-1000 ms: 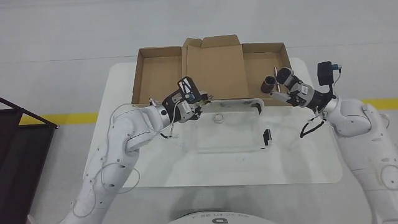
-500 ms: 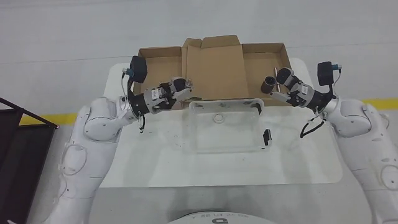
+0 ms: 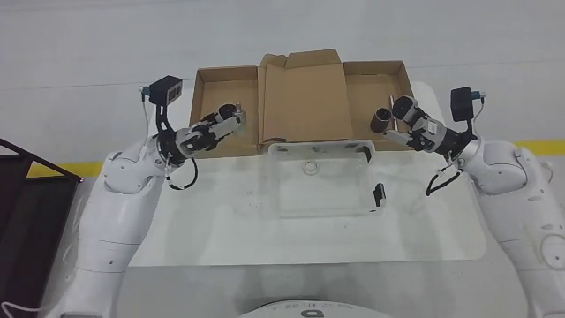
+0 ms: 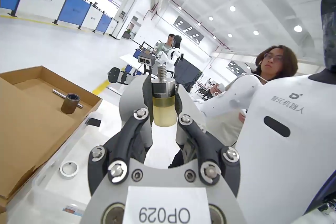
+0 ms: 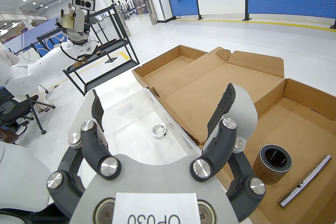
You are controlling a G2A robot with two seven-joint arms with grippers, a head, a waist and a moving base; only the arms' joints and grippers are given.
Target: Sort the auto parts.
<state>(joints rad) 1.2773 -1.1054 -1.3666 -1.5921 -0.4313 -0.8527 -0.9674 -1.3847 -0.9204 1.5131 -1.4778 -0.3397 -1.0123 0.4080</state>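
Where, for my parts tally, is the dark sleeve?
The sleeve stands upright in the cardboard box's right compartment in the top view, beside the steel pin, near the right tool.

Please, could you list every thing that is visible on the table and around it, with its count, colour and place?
table: 1, white, under everything
cardboard box: 1, brown, open, on the table's far side
clear tray: 1, transparent, in front of the box
ring: 1, silver, inside the tray
bushing: 1, dark brown, upright in the box's right compartment
rod: 1, silver, lying beside the bushing
small part: 1, black, at the tray's right edge
threaded stud: 1, silver and yellowish, in the left gripper
left gripper: 1, shut on the stud, over the box's left compartment
right gripper: 1, open, near the bushing
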